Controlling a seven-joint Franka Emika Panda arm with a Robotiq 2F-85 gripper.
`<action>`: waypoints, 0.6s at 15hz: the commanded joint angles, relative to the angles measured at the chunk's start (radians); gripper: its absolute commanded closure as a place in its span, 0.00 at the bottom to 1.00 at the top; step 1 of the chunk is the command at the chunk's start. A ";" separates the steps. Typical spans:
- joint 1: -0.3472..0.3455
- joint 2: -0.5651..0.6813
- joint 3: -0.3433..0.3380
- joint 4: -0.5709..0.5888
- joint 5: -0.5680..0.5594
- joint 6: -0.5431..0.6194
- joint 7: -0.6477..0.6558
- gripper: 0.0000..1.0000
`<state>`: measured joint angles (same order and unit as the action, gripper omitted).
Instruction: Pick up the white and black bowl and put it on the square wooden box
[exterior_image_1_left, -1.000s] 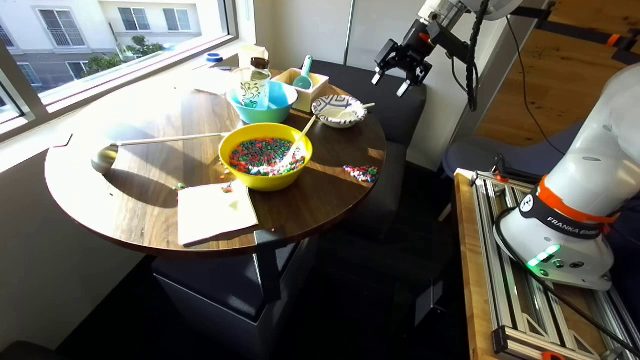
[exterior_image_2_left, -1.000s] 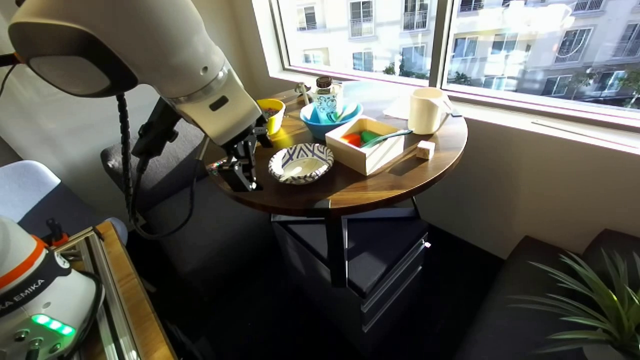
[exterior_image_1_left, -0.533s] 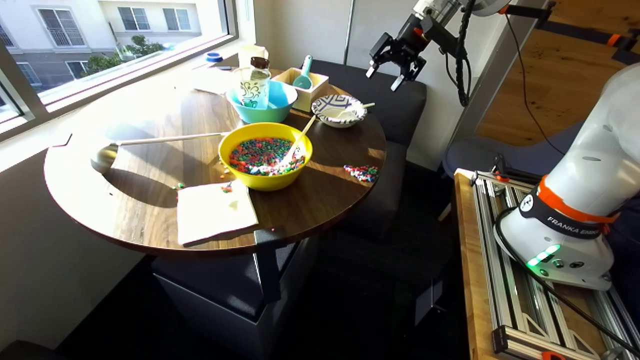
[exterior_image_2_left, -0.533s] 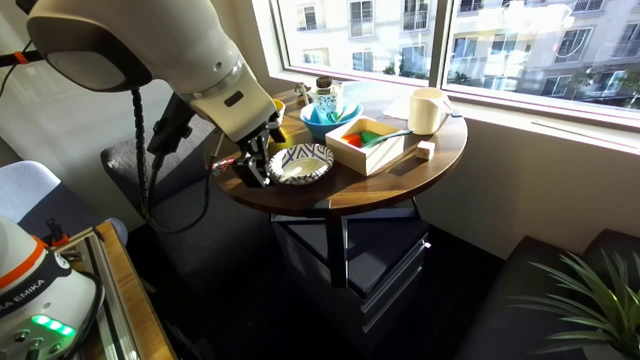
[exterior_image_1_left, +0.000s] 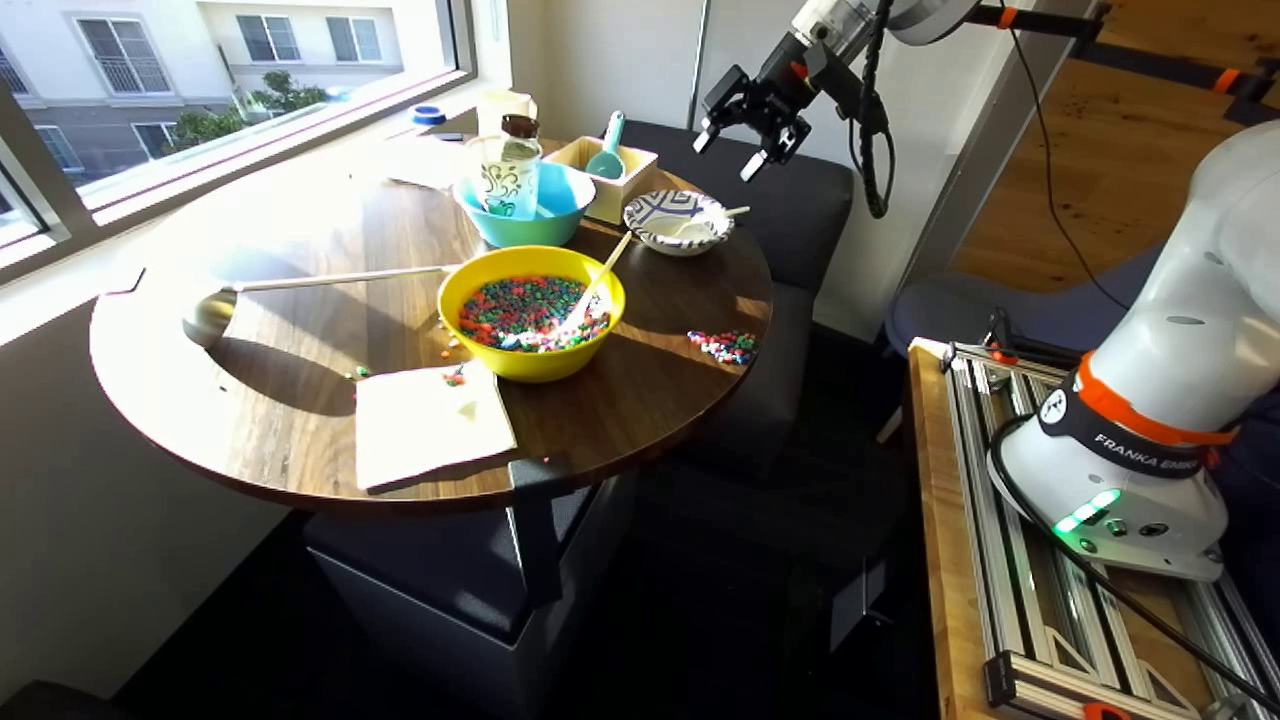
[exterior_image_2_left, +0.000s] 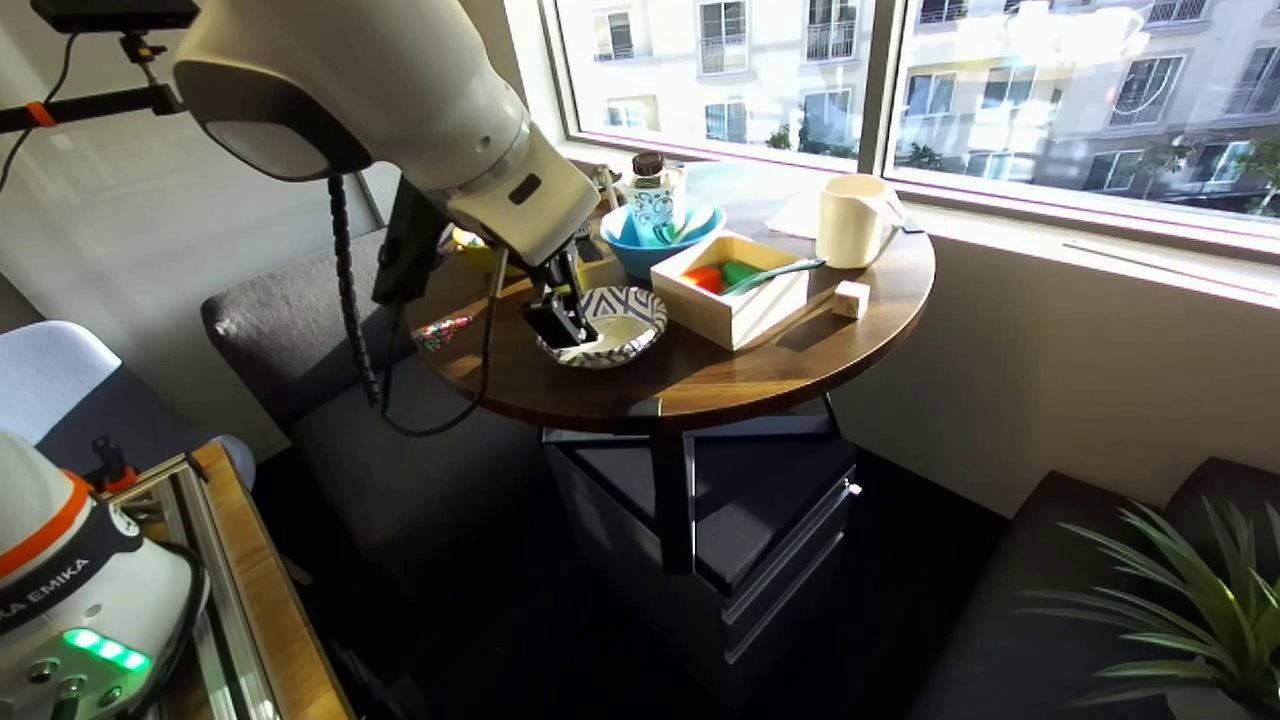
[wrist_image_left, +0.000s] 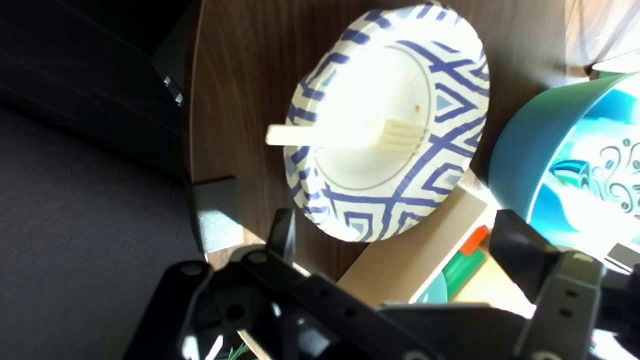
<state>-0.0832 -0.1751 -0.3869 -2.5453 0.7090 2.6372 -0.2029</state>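
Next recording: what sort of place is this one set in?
Probably a dining nook or break area; home or office, I can't tell. A round table stands by a large window, with a dark padded seat beside it.

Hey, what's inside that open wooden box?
The wooden box holds a red object, a green object and a teal scoop that sticks out past the rim. Whatever may lie under them is hidden.
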 joint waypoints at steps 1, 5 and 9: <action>0.022 0.087 -0.016 0.042 0.058 -0.020 -0.085 0.00; 0.011 0.150 -0.013 0.057 0.033 -0.086 -0.145 0.00; -0.002 0.194 -0.014 0.069 0.025 -0.097 -0.168 0.00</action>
<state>-0.0765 -0.0224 -0.3903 -2.5056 0.7298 2.5793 -0.3382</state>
